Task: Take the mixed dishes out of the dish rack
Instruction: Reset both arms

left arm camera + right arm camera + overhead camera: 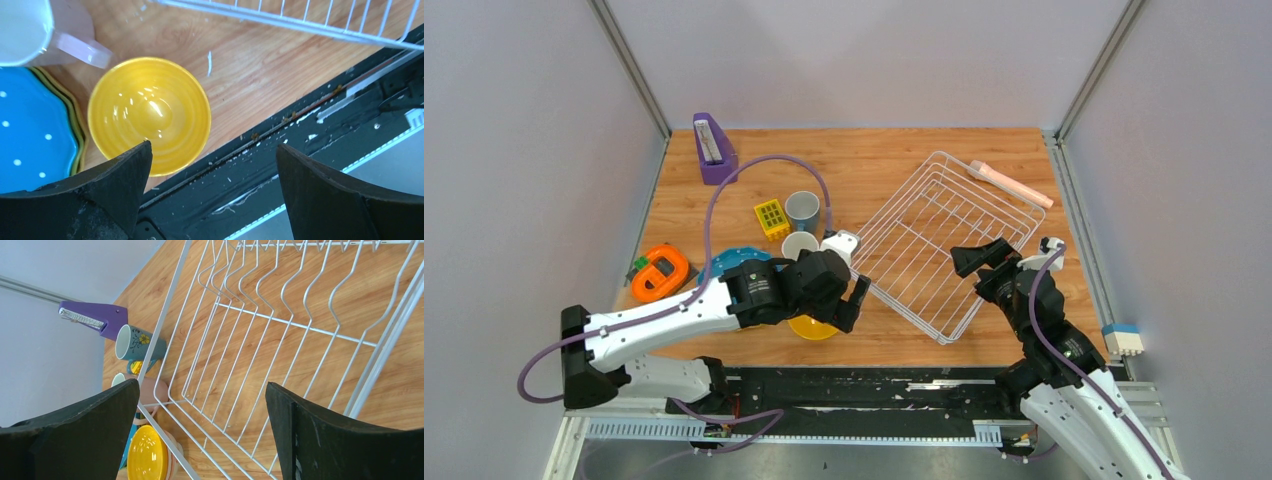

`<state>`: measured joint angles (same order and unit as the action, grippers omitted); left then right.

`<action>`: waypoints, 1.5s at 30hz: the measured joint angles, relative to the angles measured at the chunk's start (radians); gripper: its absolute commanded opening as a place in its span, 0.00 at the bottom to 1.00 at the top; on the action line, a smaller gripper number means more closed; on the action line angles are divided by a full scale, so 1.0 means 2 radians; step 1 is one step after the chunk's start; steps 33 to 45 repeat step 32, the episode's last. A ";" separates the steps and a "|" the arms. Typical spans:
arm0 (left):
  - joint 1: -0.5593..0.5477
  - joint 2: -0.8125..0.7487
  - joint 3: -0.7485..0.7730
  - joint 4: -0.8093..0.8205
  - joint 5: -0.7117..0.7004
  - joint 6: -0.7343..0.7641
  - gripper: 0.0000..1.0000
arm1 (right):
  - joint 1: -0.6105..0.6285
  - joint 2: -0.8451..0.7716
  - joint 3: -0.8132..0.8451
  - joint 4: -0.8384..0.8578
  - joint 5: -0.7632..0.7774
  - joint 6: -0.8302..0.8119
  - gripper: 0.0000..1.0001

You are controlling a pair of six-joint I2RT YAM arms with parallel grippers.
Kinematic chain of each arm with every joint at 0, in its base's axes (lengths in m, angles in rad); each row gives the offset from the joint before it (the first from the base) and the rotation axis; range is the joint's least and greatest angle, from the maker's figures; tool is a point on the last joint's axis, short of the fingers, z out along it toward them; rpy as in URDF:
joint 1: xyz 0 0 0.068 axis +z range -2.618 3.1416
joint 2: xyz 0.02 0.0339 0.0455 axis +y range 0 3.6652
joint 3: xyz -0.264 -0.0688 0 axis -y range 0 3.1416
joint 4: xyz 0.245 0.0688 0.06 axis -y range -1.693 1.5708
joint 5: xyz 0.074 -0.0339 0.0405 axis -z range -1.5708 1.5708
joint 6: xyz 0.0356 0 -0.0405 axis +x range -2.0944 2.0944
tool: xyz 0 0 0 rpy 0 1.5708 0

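The white wire dish rack (944, 240) lies at an angle on the right of the table with nothing in it. Left of it stand a yellow bowl (150, 112), a blue dotted plate (30, 130) on a stack, a pink mug (30, 25) and a blue mug (802, 210). My left gripper (214, 147) hangs open well above the bowl's right side and holds nothing. The bowl (812, 328) rests on the wood, half hidden under that wrist. My right gripper (982, 255) is open over the rack's near right part (260, 320), holding nothing.
A purple wedge holder (712, 148) stands at the back left, with a yellow grid block (771, 218) near the blue mug. An orange round gadget (661, 272) lies at the left edge. A pink bar (1011, 183) lies behind the rack. A black rail (310, 130) borders the near table edge.
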<state>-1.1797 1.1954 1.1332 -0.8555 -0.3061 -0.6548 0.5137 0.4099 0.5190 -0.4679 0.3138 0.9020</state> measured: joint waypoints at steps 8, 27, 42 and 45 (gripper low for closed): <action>0.138 -0.090 -0.060 0.093 -0.001 -0.007 1.00 | 0.000 0.001 0.002 -0.007 0.002 -0.005 1.00; 0.264 -0.222 -0.129 0.088 -0.047 -0.045 1.00 | 0.000 0.008 0.008 -0.032 0.027 -0.011 1.00; 0.264 -0.235 -0.133 0.088 -0.054 -0.047 1.00 | 0.000 0.008 0.008 -0.034 0.032 -0.011 1.00; 0.264 -0.235 -0.133 0.088 -0.054 -0.047 1.00 | 0.000 0.008 0.008 -0.034 0.032 -0.011 1.00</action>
